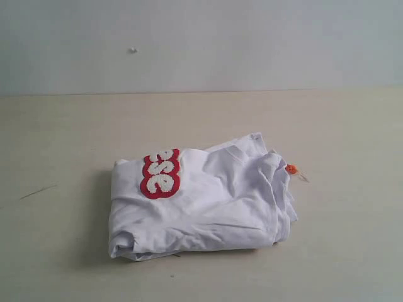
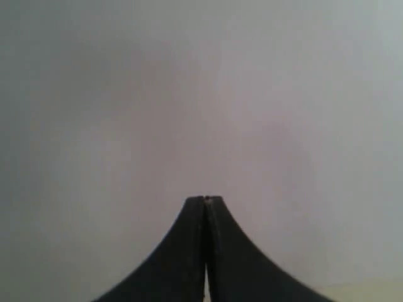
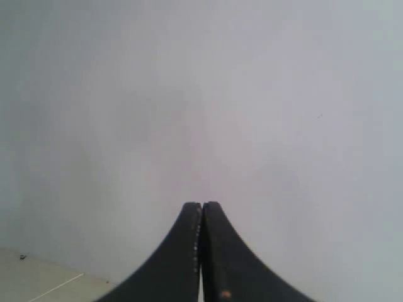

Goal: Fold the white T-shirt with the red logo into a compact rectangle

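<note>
Exterior view: white T-shirt [image 1: 214, 204] is seen folded into a rough rectangle on the table [image 1: 56, 251], red logo [image 1: 160, 174] partly shown on top. Left gripper [image 2: 205, 201] and right gripper [image 3: 201, 205] are pinched closed, empty, aimed at the wall [image 2: 189, 94]; both clear of the table.

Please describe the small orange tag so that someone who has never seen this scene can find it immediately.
On the beige table lies one folded white T-shirt. In the exterior view, go to its upper right corner, the side away from the red logo. There a tiny orange tag sticks out, the only orange spot against all the white cloth.
</note>
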